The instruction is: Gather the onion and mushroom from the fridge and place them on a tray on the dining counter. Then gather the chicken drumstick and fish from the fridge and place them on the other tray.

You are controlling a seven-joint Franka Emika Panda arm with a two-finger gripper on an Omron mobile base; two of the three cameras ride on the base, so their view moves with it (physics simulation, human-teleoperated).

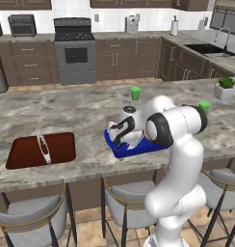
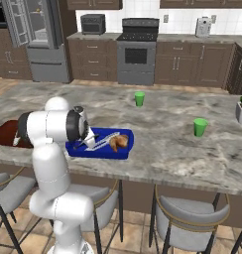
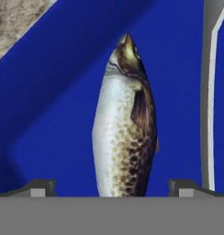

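The gripper (image 3: pixel 112 186) stands released, its tips straddling the fish (image 3: pixel 124 124) on the blue tray (image 3: pixel 54 105). Bare tray floor flanks the fish; the rim (image 3: pixel 208 92) runs close alongside.

The white arm (image 1: pixel 179 159) rose from the lower right of the left base view, bent at a dark-ringed elbow near the frame's centre, and reached left and downward. In the right base view it rose from the lower left, folding over toward the centre. The gripper (image 3: pixel 112 186) pointed down, its two dark fingertips (image 3: pixel 39 187) standing wide apart at the bottom corners of the hand view, closed on nothing. In the left base view the hand (image 1: pixel 123 131) sat just left of the elbow.
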